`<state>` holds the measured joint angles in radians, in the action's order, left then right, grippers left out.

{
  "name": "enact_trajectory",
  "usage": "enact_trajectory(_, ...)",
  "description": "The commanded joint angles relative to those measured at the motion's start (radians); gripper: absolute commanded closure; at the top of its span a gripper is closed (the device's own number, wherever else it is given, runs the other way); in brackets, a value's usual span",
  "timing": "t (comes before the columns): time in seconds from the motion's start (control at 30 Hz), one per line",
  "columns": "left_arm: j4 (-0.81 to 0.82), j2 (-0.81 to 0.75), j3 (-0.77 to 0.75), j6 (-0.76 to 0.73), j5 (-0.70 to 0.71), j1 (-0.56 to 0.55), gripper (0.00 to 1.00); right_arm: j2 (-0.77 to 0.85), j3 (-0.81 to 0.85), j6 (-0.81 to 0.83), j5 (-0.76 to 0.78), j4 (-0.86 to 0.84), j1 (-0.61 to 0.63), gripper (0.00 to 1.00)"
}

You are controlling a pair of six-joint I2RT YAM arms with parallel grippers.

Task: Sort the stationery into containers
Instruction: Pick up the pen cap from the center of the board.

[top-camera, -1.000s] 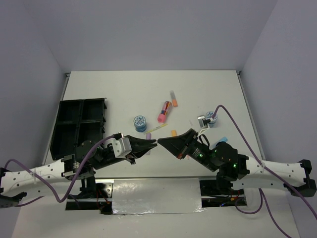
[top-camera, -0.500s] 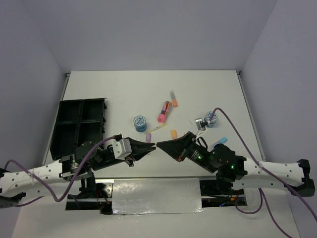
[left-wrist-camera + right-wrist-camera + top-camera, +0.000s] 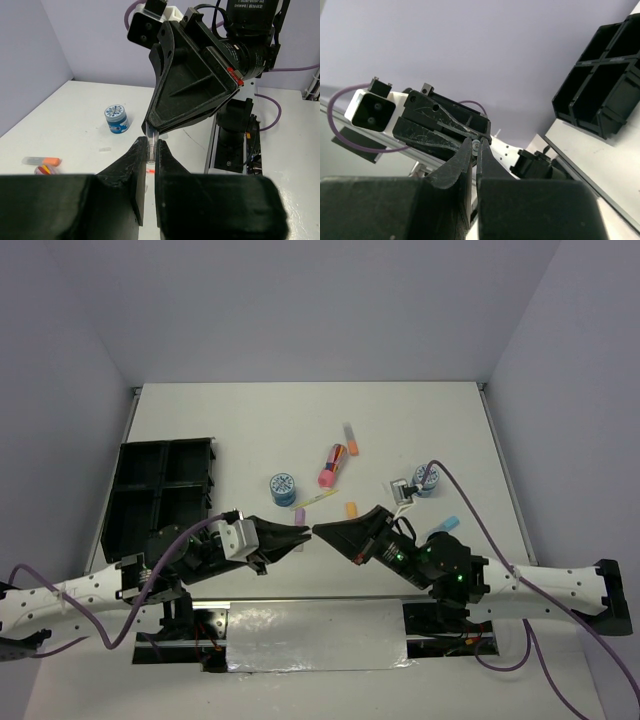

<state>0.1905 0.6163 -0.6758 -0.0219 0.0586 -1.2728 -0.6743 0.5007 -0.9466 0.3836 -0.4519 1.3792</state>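
Pen [image 3: 151,148], both wrist views

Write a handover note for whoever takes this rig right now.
Left gripper: shut on a thin pen above the table.
Right gripper: shut, tips apparently on the same pen.
Tray: far left, nothing visible inside.
Loose on the table: roll, second roll, highlighter, yellow pen, orange-tipped pen, lilac stick, orange stick, light-blue stick.
Done: nothing sorted. To do: finish this pen, then all the rest.
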Motion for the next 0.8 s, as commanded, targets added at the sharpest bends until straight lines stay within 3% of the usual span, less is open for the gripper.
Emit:
enact_trajectory(0.0,0.179,-0.033,-0.013,-0.007,0.009,0.001,1.00,-0.045,-0.025,-0.026,0.006,-0.016,0.000,1.00)
enact_trajectory(0.63,0.173,-0.049,-0.028,-0.020,0.033,0.001,1.00,-0.096,-0.044,-0.072,0.025,-0.011,-0.009,1.00)
enact_trajectory(0.77,0.164,-0.043,-0.028,-0.015,0.027,0.001,0.93,-0.084,-0.050,-0.069,0.026,-0.024,-0.011,1.00)
